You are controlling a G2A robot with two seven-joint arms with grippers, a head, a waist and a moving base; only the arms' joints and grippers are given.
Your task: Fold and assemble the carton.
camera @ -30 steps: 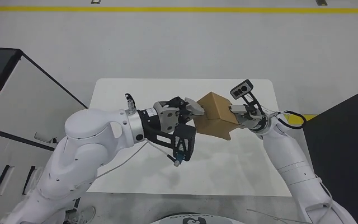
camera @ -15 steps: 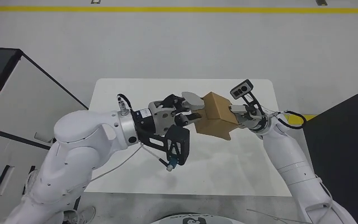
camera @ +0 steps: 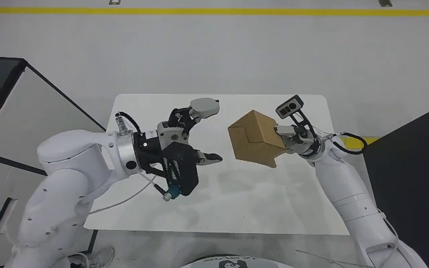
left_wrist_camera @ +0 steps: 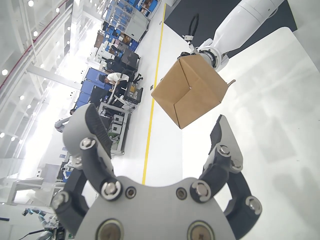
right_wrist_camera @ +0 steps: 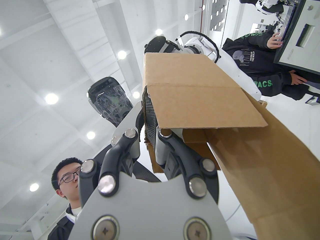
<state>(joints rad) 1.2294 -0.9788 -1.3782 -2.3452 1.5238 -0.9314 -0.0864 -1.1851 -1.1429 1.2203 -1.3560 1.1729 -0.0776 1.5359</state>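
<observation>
Currently: 1 carton, brown, tilted, right of centre in the top view, over the white table. My right gripper clamps its cardboard edge. My left gripper, jaws spread wide, sits left of it, apart.

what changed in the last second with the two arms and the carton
The left gripper, which was up against the carton, has pulled back from it across the table and now stands open, apart from it. The right gripper stays shut on the carton's far side, and the carton has kept its place.
</observation>
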